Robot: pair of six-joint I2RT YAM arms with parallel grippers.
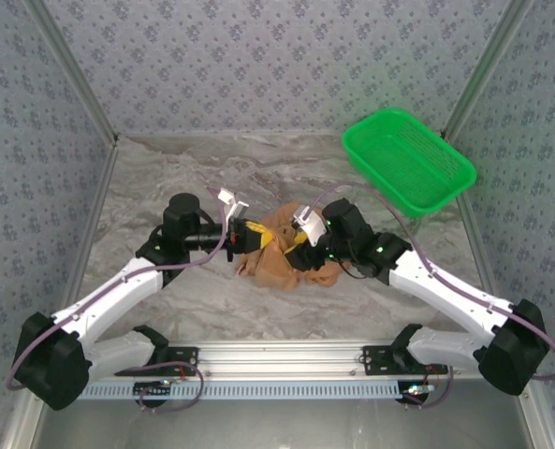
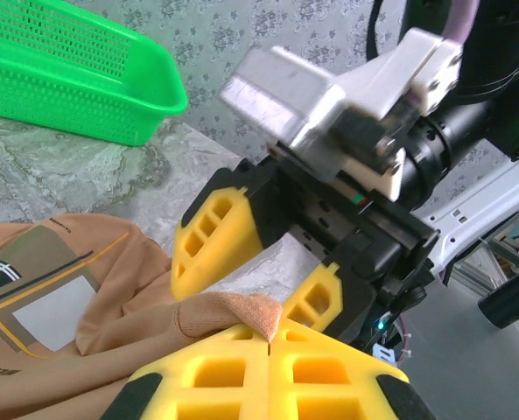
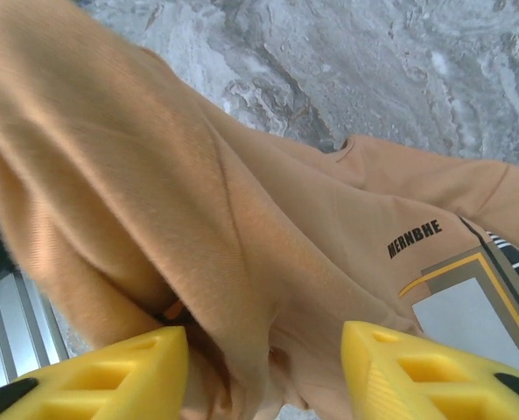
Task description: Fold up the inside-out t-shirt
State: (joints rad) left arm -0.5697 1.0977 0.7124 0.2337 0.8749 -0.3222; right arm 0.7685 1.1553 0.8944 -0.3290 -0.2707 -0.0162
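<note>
left hand (image 2: 269, 339) pinching the t-shirt (image 3: 241, 219); right hand (image 3: 264, 354) spread, straddling a fold of it

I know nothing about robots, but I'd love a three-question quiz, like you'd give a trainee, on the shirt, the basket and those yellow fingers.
1. True or false: the orange-tan t-shirt lies inside the green mesh basket.
2. Fill in: the right fingers stand ____, with cloth hanging between them.
3. Which fingers pinch a fold of the t-shirt?
A) the left fingers
B) the right fingers
C) neither

Key
1. False: it lies bunched on the marble table, apart from the basket.
2. Open.
3. A.
</note>
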